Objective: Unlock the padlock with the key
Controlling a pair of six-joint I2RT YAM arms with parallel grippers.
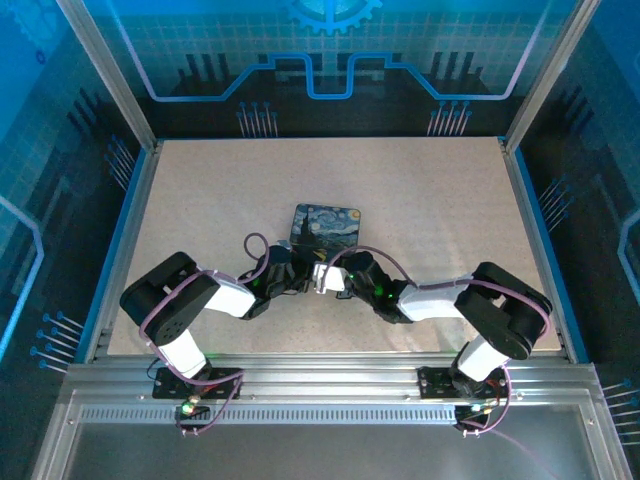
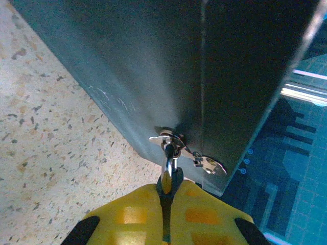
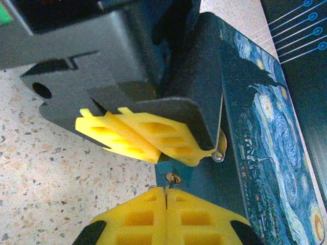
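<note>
Sitting pinched between left jaws: padlock (image 2: 168,164)

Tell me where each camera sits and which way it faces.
Top external: above, behind the bases, looking down; both arms meet at the dark blue swirl-painted rectangular tin.
Left wrist: low, facing the tin's plain side; yellow left fingers grip the small dark padlock.
Right wrist: low, beside the tin; shut yellow right fingers.
Shared: both wrist views show the tin and left fingers.

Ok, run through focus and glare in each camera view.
Top external: sharp, evenly lit, blue-lit surround. Left wrist: the dark blue swirl-painted rectangular tin looms soft with a pale sheen; yellow left gripper blurred. Right wrist: tin's lid crisp, right gripper slightly soft.
</note>
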